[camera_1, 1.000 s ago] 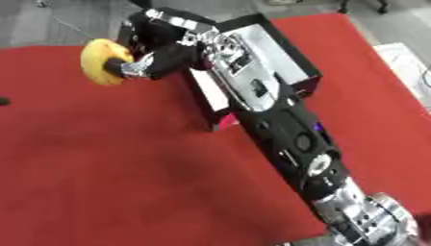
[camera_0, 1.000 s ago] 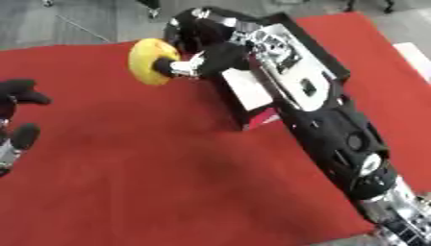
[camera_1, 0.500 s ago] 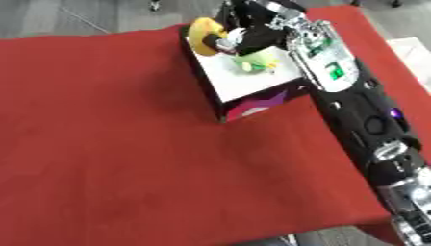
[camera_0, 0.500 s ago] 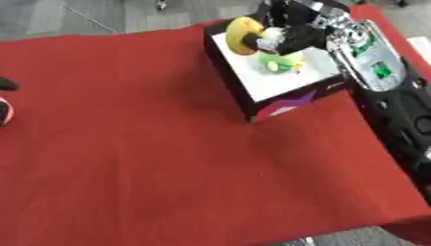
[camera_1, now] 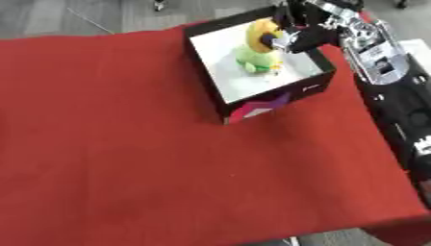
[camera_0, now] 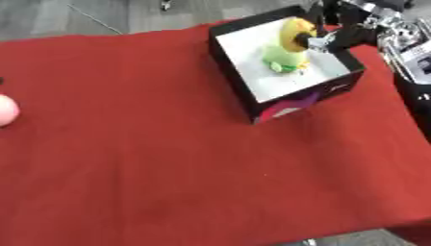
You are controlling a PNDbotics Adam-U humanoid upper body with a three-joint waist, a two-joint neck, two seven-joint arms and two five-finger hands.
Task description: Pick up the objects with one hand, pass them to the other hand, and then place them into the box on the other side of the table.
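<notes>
Bench: a bench point(camera_0: 168, 158) under a red cloth fills most of both eye views, its near edge running along the bottom.
Pink object: a rounded pale pink thing point(camera_0: 5, 110) sits on the cloth at about 9 o'clock, cut off by the left edge of the left eye view; what it is cannot be told.
Left hand: only a black fingertip of it shows, at the left edge of the left eye view.
Box: a black-walled box point(camera_0: 252, 98) with a white floor stands on the cloth at about 1 o'clock, turned askew, with a pink and purple patch on its near corner.
Green object: a soft light green thing point(camera_1: 252, 56) lies on the white floor inside the box, towards its far side.
Yellow object: a round yellow thing point(camera_1: 262, 31) with a black fingertip of the right hand in front of it is over the far part of the box, just above the green one and touching it or nearly so.
Right hand: the black and silver right hand point(camera_1: 296, 34) reaches in from 1 o'clock over the far right wall of the box, its fingers point(camera_0: 324, 40) curled against the yellow object and clamped on it.
</notes>
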